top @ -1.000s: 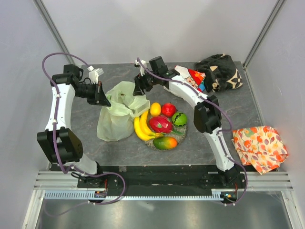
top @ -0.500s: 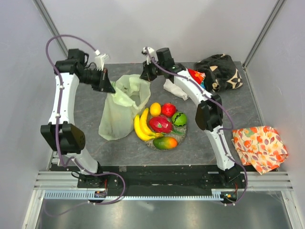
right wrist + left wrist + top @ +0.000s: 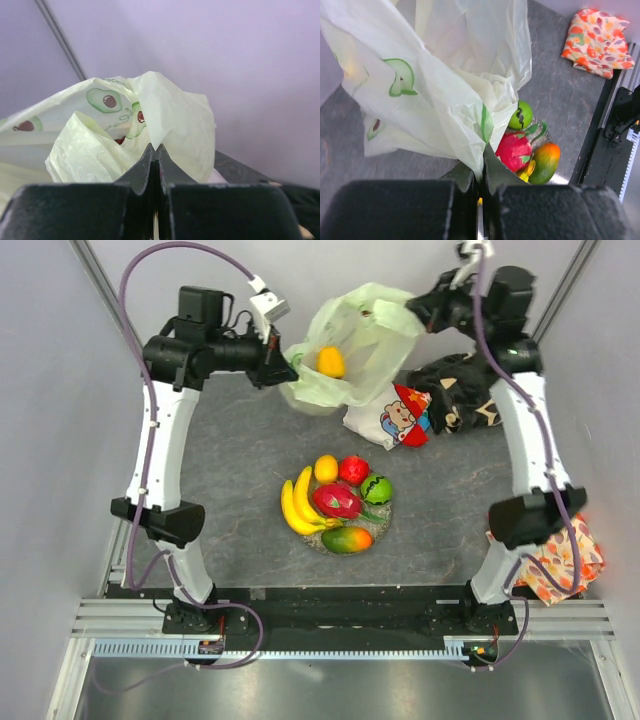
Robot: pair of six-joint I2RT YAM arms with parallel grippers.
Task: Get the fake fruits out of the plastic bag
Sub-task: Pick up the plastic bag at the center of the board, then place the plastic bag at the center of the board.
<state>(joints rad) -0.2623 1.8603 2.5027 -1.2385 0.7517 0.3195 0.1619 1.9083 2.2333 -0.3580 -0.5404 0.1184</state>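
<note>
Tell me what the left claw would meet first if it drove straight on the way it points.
The plastic bag: the left claw is shut on its edge, and the film billows directly ahead. Behind that, probably the orange fruit inside the bag, though depth is unclear.

Open desk lies left of the fake fruits heaped mid-desk; the plastic bag hangs stretched in the air across the far side; a white cloth and a dark cloth crowd the far right.

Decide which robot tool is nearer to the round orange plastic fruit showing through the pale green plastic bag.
Left. The left tool pinches the bag just beside the fruit; the right tool grips the bag's opposite edge, farther off.
</note>
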